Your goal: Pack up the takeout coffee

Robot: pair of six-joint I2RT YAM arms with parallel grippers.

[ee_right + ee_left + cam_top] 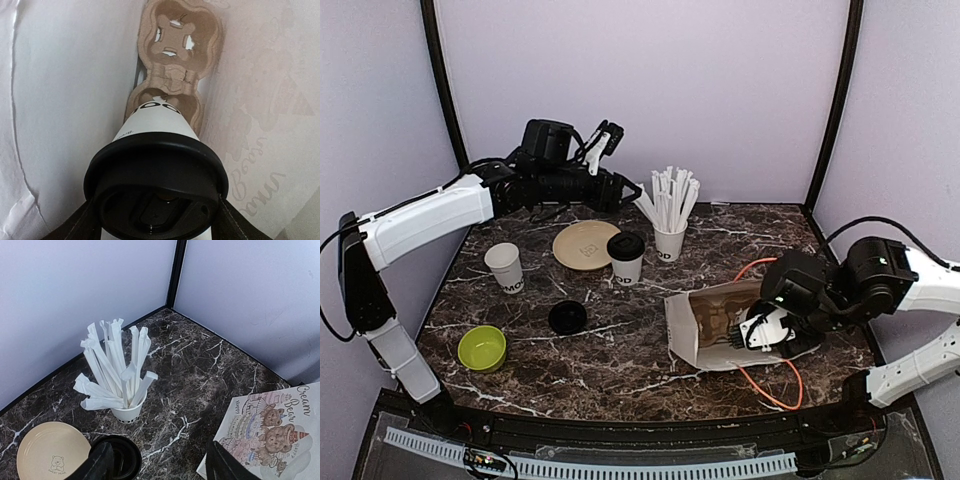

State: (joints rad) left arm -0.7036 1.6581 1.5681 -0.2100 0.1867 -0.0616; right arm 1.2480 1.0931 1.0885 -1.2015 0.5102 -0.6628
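Cup [156, 170] inside bag [65, 100] shows plainly only from right wrist.

You're seeing two lidded coffee cups [626, 262], one lidless cup [505, 268] and one straw cup [669, 242]. You're also seeing one loose black lid [567, 317], green bowl [482, 347], tan plate [582, 244] and paper bag [695, 325].

Soft, even light fell from above in the overhead view: the lilac walls [640, 90] were flat, the marble table [620, 350] carried only short, faint shadows, and the frame's lower edge was dark. The left wrist view was bright and sharp at the cup of straws [120, 380], while the left gripper's fingers [97, 465] at the lower edge were black and blurred. The right wrist view was dimmer and warmer; the lid [155, 165] of the takeout coffee cup [152, 120], low in frame, was soft-focused with a dull sheen
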